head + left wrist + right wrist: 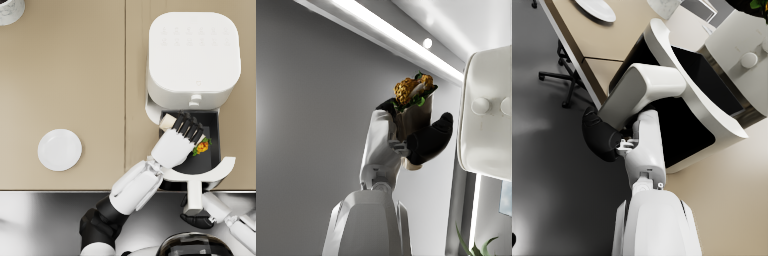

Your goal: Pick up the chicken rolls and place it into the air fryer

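The white air fryer [192, 52] stands at the back right of the tan table, its dark drawer [212, 130] pulled out toward me. My left hand [182, 132] grips the chicken roll [202, 146] and holds it over the open drawer. In the head view only the roll's tan end and its orange and green filling end show past the fingers. The left wrist view shows the roll [413, 107] in the left hand [423, 140] beside the fryer body [488, 115]. My right hand [197, 220] grips the drawer's white handle [194, 197]; the right wrist view shows this hand [602, 137] on the handle [642, 90].
A white plate [59, 149] lies on the table to the left, and appears again as a plate [597, 7] in the right wrist view. A pale round object [9, 9] sits at the far left corner. The table's front edge [60, 189] runs just below the plate.
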`<move>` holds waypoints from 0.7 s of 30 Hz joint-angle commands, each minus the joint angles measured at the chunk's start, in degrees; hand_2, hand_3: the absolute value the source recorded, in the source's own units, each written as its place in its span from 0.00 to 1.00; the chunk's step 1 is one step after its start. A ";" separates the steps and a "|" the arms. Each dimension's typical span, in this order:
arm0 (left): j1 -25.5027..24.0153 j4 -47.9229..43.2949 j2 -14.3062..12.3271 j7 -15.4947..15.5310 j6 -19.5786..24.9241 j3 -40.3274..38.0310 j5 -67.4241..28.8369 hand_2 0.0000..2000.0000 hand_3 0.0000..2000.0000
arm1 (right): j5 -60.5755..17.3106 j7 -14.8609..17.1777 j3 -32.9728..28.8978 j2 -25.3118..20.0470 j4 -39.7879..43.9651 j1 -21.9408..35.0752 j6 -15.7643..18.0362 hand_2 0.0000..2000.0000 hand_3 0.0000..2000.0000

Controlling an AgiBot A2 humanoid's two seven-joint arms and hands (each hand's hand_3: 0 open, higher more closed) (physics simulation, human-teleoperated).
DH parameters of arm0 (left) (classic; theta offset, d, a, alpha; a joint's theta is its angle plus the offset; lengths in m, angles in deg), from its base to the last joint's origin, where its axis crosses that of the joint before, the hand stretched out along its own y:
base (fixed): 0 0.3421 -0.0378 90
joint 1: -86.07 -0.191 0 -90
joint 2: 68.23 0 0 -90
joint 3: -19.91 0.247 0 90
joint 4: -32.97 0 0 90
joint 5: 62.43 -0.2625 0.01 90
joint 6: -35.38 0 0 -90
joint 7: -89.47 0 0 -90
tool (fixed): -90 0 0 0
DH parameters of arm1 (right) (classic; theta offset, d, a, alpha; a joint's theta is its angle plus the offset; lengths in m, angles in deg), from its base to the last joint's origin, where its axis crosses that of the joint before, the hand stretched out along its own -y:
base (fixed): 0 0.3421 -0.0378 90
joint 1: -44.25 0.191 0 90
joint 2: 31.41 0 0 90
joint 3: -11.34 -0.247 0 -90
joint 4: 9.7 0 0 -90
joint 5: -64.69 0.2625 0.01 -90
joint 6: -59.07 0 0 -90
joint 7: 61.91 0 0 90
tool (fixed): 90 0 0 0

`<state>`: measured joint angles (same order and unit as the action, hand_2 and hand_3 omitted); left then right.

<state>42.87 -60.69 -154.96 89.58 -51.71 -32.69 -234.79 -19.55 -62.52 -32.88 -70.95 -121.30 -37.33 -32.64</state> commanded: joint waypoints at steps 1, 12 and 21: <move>1.54 3.29 -1.78 0.00 -0.61 0.19 0.00 0.00 0.51 | -0.01 0.12 4.28 -20.98 -4.07 0.97 0.06 1.00 1.00; -14.17 -9.94 9.21 -0.11 -2.76 -19.50 -0.04 0.00 0.00 | 0.02 -0.17 4.14 -21.91 -1.00 4.50 0.69 1.00 1.00; -22.72 -17.03 11.17 -0.12 -2.88 -34.95 -0.02 0.00 0.00 | -0.01 -0.76 3.96 -22.22 5.45 12.74 2.95 1.00 1.00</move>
<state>21.27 -76.27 -144.06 89.47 -54.59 -64.40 -234.81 -19.56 -63.36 -30.79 -75.39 -111.91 -27.61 -29.39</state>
